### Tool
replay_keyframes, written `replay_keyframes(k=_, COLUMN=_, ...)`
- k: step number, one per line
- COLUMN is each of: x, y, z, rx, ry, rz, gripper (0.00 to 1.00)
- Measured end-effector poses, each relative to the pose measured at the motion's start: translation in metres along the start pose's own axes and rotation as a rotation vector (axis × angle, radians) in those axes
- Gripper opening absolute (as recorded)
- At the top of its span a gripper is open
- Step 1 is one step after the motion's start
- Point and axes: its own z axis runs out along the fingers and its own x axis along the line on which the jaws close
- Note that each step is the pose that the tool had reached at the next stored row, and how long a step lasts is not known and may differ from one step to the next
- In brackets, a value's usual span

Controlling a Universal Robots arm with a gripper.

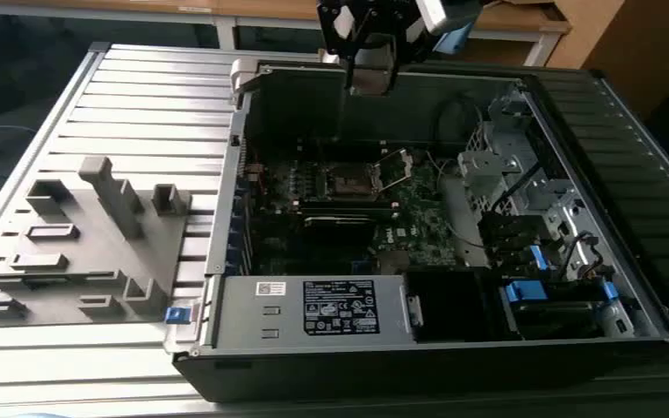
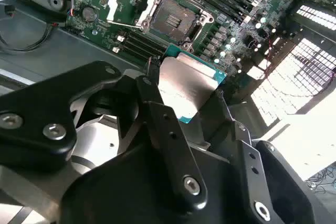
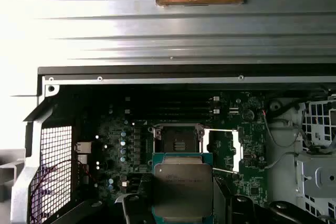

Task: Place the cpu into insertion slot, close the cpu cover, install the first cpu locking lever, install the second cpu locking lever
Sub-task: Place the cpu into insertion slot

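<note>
Ribbed silver counter [image 1: 137,104] carries the open computer case [image 1: 428,370], and your end effector [image 1: 369,74] hangs above it, clamped on the cpu [image 2: 189,82]. In both wrist views the black fingers [image 2: 152,103] pinch the chip by two opposite edges. Its dull grey metal top faces the camera, with a thin teal rim of board around it.

The insertion slot [image 3: 176,141] lies bare on the green motherboard [image 3: 252,182], a dark square of fine contacts inside a metal frame, well below the chip. The cpu cover [image 3: 224,130], a thin bright frame with an open window, is swung back just beside the slot, so nothing blocks the way down.

For this step, squareness looks to matter most. Hold the chip flat, line its edges up with the slot's frame, and lower it straight without sliding, since those contacts look delicate. Let go only once it sits flush.
</note>
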Motion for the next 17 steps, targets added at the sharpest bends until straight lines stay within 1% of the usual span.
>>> replay_keyframes(k=12, x=0.0, y=-0.0001, z=0.0007, rx=0.0001, ry=0.0, rz=0.0, gripper=0.54)
replay_keyframes(k=17, x=-0.0001, y=-0.0003, z=0.004, rx=-0.0001, ry=0.0, rz=0.0, gripper=0.54)
